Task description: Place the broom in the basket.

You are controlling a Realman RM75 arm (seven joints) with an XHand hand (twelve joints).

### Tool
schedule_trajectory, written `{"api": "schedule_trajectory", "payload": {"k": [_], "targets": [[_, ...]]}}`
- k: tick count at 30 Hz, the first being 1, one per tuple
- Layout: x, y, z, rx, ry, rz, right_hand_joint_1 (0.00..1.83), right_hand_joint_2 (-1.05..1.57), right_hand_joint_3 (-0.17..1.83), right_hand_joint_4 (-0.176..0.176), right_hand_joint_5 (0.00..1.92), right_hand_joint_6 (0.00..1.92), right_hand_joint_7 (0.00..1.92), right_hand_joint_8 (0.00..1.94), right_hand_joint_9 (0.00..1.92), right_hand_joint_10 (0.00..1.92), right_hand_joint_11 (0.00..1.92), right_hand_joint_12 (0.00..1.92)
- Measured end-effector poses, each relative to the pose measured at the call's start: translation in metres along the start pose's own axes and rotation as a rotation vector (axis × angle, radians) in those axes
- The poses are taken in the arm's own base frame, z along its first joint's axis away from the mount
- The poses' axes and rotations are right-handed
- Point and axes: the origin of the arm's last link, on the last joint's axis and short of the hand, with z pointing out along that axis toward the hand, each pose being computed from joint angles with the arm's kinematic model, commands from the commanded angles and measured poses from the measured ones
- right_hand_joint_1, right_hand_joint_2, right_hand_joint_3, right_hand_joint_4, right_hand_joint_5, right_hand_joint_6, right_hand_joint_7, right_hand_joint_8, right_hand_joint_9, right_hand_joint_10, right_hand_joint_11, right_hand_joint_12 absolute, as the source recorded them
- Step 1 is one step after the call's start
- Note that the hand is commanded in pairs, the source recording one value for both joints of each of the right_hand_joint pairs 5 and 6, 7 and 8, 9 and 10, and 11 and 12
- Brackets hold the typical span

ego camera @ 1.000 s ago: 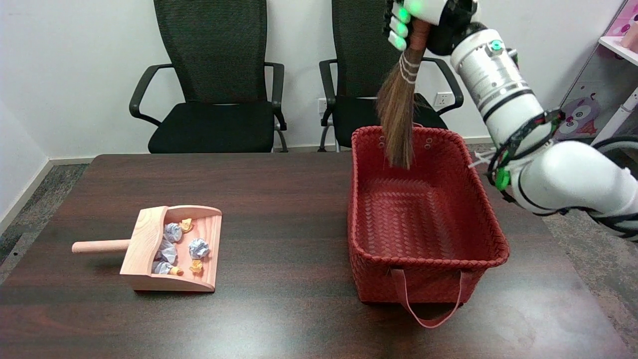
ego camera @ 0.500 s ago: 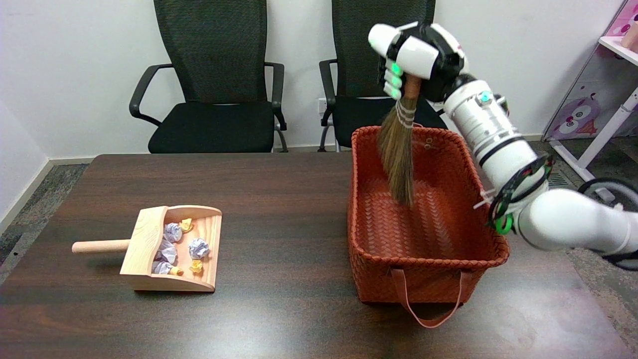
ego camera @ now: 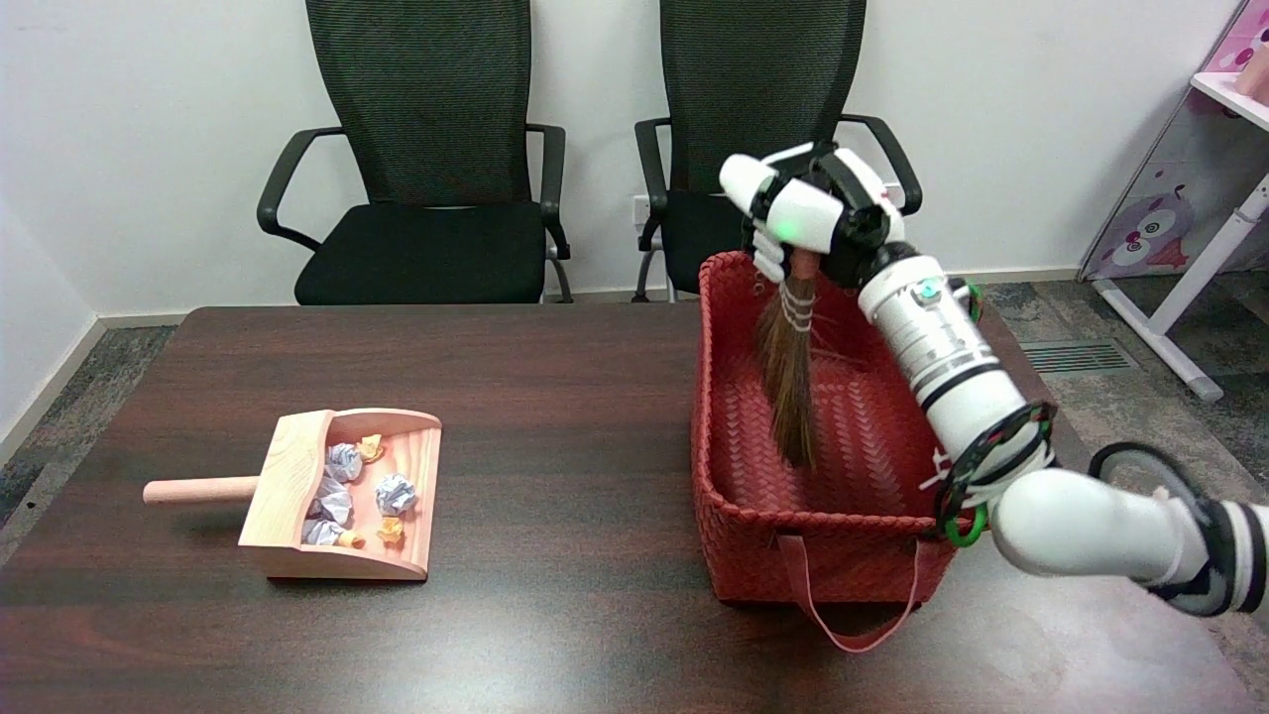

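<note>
Right hand has its fingers wrapped round the broom at the bound neck, the stiff spot to hold; those bristles look light and floppy. It has come down since a moment ago, bristle tips now deep inside the red basket, still some way above its floor.

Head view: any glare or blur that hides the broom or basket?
Head view: soft glare patches on the dark table near the front edge; broom and red basket sharp, no motion blur; right hand crisp, green LED lit; dustpan casts a faint shadow.
</note>
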Motion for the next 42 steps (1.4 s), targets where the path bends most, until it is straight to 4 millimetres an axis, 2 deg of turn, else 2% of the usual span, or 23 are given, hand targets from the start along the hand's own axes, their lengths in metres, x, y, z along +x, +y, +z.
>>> {"api": "schedule_trajectory", "payload": {"k": [2,3,4,12,21,30,31,32,42], "targets": [[-0.002,0.007,-0.003,-0.005,0.002,-0.007,1.07,1.57,1.33,0.176,1.92,1.92,1.92,1.92,1.92,1.92,1.92,1.92],[-0.004,0.010,-0.005,-0.007,0.003,-0.010,1.07,1.57,1.33,0.147,1.92,1.92,1.92,1.92,1.92,1.92,1.92,1.92],[-0.005,0.013,-0.006,-0.009,0.003,-0.013,1.08,1.57,1.33,0.078,1.92,1.92,1.92,1.92,1.92,1.92,1.92,1.92],[-0.017,0.031,-0.016,-0.014,-0.002,-0.032,1.08,1.57,1.31,0.077,1.92,1.92,1.92,1.92,1.92,1.92,1.92,1.92],[-0.031,0.040,-0.022,0.002,-0.018,-0.043,1.08,1.57,1.30,0.077,1.92,1.92,1.92,1.92,1.92,1.92,1.92,1.92],[-0.043,0.043,-0.025,0.021,-0.034,-0.046,1.08,1.57,1.30,0.078,1.92,1.92,1.92,1.92,1.92,1.92,1.92,1.92],[-0.044,0.043,-0.025,0.021,-0.036,-0.046,1.07,1.57,1.31,0.156,1.92,1.92,1.92,1.92,1.92,1.92,1.92,1.92],[-0.045,0.044,-0.025,0.021,-0.040,-0.046,1.06,1.57,1.31,0.176,1.92,1.92,1.92,1.92,1.92,1.92,1.92,1.92],[-0.057,0.051,-0.024,0.005,-0.080,-0.052,1.04,1.57,1.22,0.176,1.92,1.92,1.92,1.92,1.92,1.92,1.92,1.92]]}}
